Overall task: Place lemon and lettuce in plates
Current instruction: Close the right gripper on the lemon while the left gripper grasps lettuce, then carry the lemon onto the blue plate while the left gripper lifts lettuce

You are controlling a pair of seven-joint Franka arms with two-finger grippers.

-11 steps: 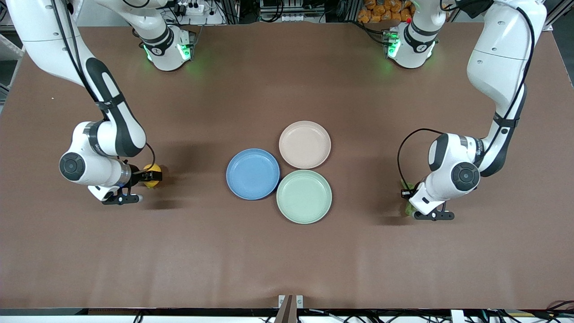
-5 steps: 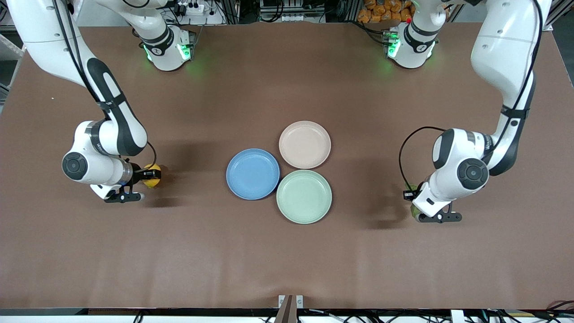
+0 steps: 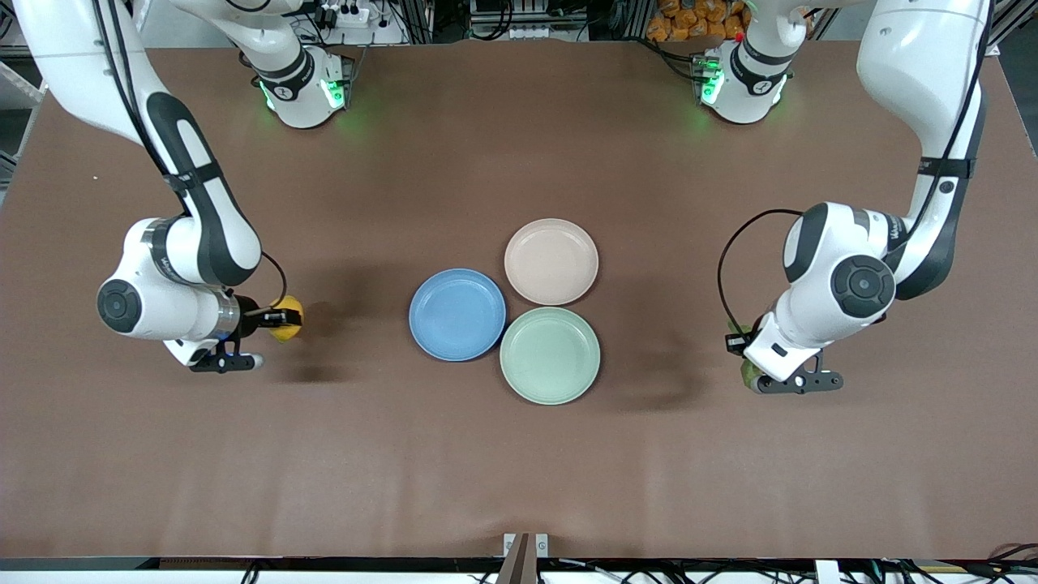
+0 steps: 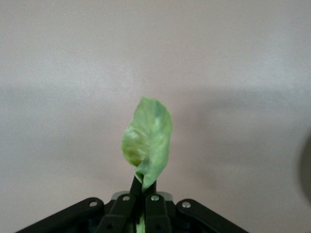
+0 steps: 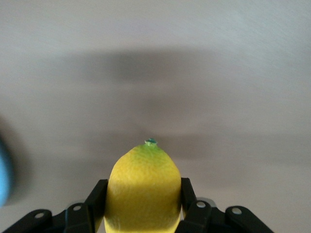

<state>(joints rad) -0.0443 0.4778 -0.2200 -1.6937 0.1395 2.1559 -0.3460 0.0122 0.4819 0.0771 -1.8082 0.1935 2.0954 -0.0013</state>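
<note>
My right gripper (image 3: 280, 321) is shut on the yellow lemon (image 3: 287, 319), held above the bare table toward the right arm's end; the right wrist view shows the lemon (image 5: 142, 187) between both fingers. My left gripper (image 3: 744, 367) is shut on the green lettuce (image 3: 745, 371), mostly hidden under the hand, above the table toward the left arm's end; in the left wrist view the leaf (image 4: 147, 143) hangs folded from the closed fingertips. The blue plate (image 3: 457, 315) and the beige-pink plate (image 3: 551, 261) lie empty at the table's middle.
A pale mint-green plate (image 3: 550, 355) lies touching both other plates, nearest the front camera. Brown tabletop stretches around the plates and under both grippers.
Both arms have lifted. The right gripper has moved a little toward the plates with the lemon. The left gripper has risen with the lettuce.
</note>
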